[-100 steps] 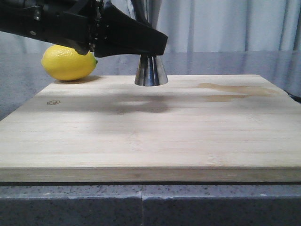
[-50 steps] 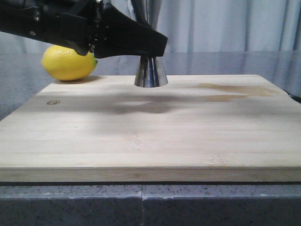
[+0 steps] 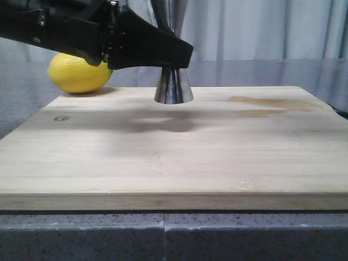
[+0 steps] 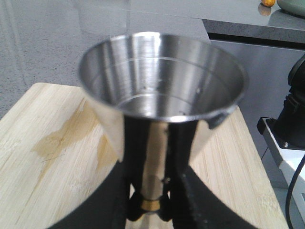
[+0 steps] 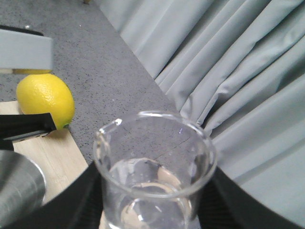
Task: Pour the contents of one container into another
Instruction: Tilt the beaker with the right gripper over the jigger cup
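Note:
My left gripper point(image 3: 175, 56) reaches in from the left and is shut on the narrow waist of the steel jigger point(image 3: 173, 87). The jigger stands upright, and its shadow lies apart from its base on the wooden board point(image 3: 174, 157). In the left wrist view the jigger point(image 4: 162, 76) shows an open, empty-looking top cup, and black fingers point(image 4: 178, 191) pinch the gold band. My right gripper point(image 5: 152, 200) is shut on the clear glass beaker point(image 5: 155, 167), which holds some clear liquid. The beaker hangs beside and above the jigger's rim point(image 5: 19, 186). Beaker and right gripper are out of the front view.
A yellow lemon point(image 3: 79, 72) lies on the board's far left corner. A brownish wet stain point(image 3: 272, 104) marks the board's far right. Grey curtains point(image 5: 238, 71) hang behind. Black equipment point(image 4: 295, 109) stands past the board's edge.
The left gripper and the jigger have barely moved in the front view. The lemon has not moved.

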